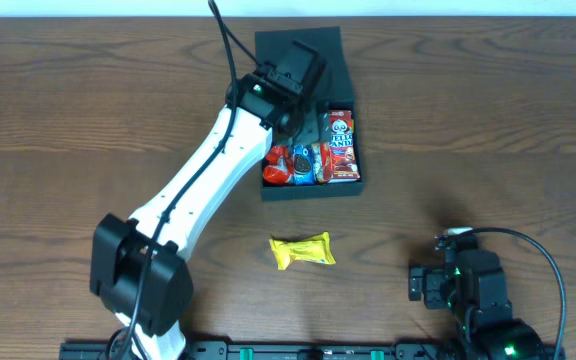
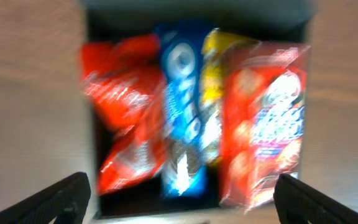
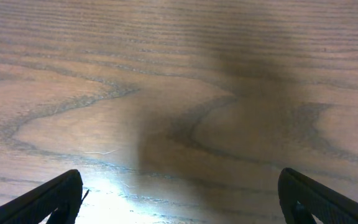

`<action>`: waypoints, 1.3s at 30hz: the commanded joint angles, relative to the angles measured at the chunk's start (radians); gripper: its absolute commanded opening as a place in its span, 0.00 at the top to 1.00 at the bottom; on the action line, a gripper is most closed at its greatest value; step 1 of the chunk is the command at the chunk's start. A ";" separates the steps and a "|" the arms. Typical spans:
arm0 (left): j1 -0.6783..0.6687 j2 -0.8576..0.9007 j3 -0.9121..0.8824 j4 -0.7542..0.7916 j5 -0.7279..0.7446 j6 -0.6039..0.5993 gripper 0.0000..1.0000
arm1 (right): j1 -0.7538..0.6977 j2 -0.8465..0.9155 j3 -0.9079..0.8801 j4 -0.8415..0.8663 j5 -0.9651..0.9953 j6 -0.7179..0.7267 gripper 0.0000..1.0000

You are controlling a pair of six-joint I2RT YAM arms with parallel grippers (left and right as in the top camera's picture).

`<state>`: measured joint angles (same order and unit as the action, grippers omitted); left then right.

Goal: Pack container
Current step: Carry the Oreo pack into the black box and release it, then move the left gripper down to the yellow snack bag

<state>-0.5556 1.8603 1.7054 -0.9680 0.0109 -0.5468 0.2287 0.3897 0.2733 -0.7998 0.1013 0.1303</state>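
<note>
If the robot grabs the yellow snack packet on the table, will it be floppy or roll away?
Probably floppy and crinkly: the yellow packet looks like a thin wrapper with pinched ends. It likely won't roll, since it lies flat on the table. It looks small, so probably light, though glossy wrapping might slip.

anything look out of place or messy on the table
One yellow packet lies alone on the table, in front of the container and apart from it, while the other snacks are inside. It looks left out of the packing. Nothing looks spilled or torn.
</note>
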 commanded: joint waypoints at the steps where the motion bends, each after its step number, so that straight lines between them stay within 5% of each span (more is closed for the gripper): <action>1: -0.037 -0.048 0.014 -0.104 -0.114 0.027 0.05 | -0.005 -0.005 -0.001 -0.001 0.000 0.014 0.01; 6: -0.125 -0.098 -0.032 -0.232 -0.122 0.034 0.05 | -0.005 -0.005 -0.001 -0.001 -0.001 0.014 0.01; 14: -0.245 -0.246 -0.380 -0.140 0.003 -0.067 0.05 | -0.005 -0.005 -0.001 -0.001 -0.001 0.014 0.01; 23: -0.323 -0.262 -0.504 -0.122 -0.005 0.652 0.05 | -0.005 -0.005 -0.001 -0.001 0.000 0.014 0.01; 39: -0.442 -0.111 -0.555 0.158 -0.187 1.022 0.05 | -0.005 -0.005 -0.001 -0.001 0.000 0.014 0.01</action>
<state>-0.9985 1.7363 1.1519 -0.8265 -0.1432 0.3897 0.2287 0.3897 0.2733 -0.7998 0.1013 0.1303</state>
